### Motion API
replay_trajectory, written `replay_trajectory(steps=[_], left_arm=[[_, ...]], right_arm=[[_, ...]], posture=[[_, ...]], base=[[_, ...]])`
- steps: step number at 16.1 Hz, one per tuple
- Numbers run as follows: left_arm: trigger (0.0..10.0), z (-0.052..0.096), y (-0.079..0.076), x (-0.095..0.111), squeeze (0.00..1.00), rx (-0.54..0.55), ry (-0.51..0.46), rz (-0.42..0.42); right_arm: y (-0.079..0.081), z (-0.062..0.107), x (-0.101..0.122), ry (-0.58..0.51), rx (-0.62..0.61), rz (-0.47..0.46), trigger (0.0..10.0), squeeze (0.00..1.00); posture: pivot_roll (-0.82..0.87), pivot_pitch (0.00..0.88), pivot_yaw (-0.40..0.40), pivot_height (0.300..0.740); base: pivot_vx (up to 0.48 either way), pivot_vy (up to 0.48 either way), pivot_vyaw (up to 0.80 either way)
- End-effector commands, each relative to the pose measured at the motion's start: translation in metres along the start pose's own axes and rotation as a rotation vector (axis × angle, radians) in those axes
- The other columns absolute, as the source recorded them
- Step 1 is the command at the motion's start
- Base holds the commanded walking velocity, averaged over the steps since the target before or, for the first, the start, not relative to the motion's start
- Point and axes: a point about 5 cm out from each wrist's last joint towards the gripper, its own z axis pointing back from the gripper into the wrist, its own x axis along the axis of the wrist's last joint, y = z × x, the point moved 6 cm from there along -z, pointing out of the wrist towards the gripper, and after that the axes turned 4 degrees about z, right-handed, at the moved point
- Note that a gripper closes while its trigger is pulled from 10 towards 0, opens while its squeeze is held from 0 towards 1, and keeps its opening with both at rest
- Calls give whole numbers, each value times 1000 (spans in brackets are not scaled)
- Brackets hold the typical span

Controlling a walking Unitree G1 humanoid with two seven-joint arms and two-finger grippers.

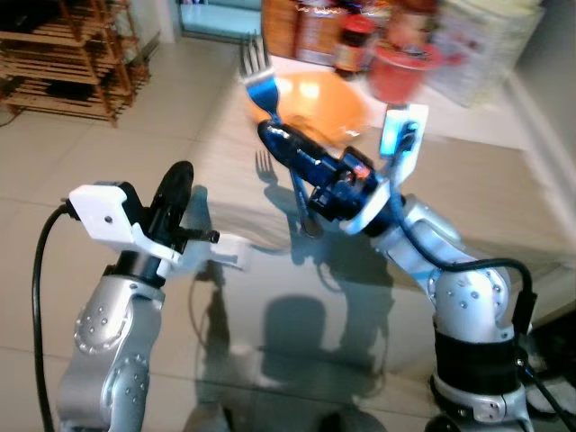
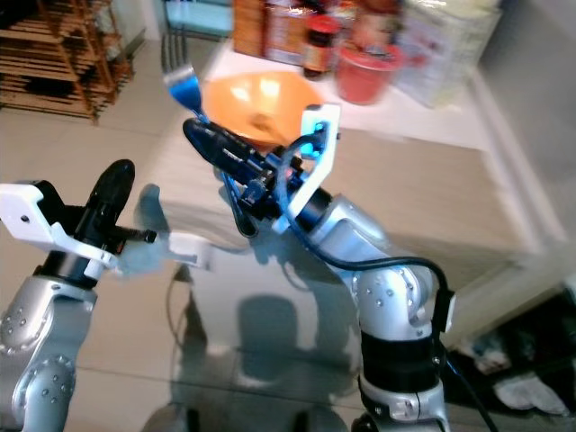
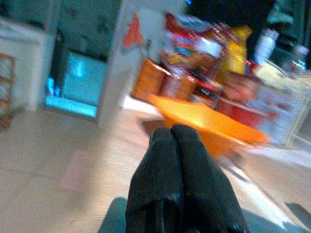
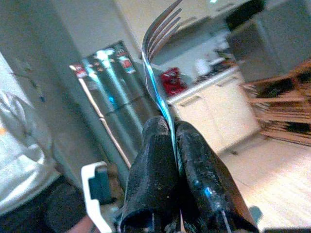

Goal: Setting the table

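Observation:
My right gripper is shut on a silver metal fork, held up above the beige table with its tines pointing up and away. In the right wrist view the fork rises from between the closed fingers. An orange bowl sits on the far part of the table, just beyond the fork. My left gripper is raised at the left, shut with nothing in it; the left wrist view shows its fingers pressed together, facing the orange bowl.
Jars, a red container and packets crowd the table's far end. A wooden rack stands on the tiled floor at the far left. In the right wrist view a fridge, kitchen cabinets and a person's light sleeve appear.

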Motion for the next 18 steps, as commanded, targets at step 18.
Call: replay_trajectory(steps=[18], left_arm=[[10000, 7, -12, -52, 0, -83, 138, -5]], right_arm=[[-95, 59, -50, 223, -560, 316, 10000, 0]], posture=[[-95, 95, -6, 740]], base=[[0, -458, 0]])
